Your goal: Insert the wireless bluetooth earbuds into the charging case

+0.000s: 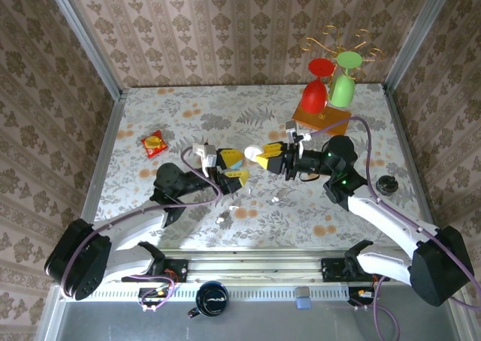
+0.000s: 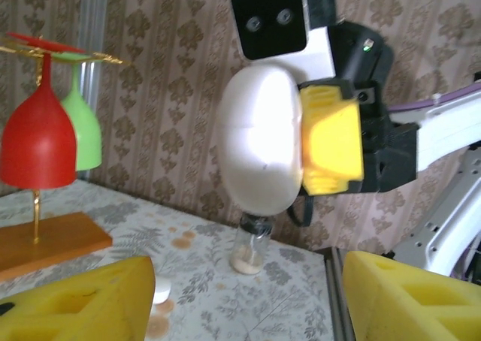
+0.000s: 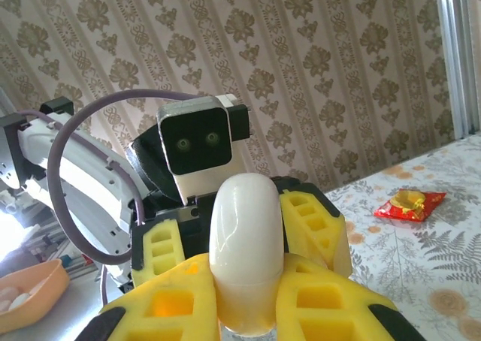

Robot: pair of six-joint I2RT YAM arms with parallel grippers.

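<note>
Holding the charging case [image 1: 252, 152] aloft above mid-table in the right gripper [image 1: 267, 157], jaws clamped on one end. Apparently lid shut, judging by the thin unbroken seam. Facing it with the left gripper [image 1: 229, 164], jaws apart, flanking the free end without clear contact. Judging progress as early: nothing inserted, lid to open, earbuds [image 1: 275, 200] to fetch, probably the tiny white specks lying on the table [image 1: 188, 108] below. Beyond: floral tabletop, red packet [image 1: 155, 143] at left, stand of red and green glasses [image 1: 331, 86] far right, patterned wallpaper [image 1: 225, 25] on three sides.
</note>
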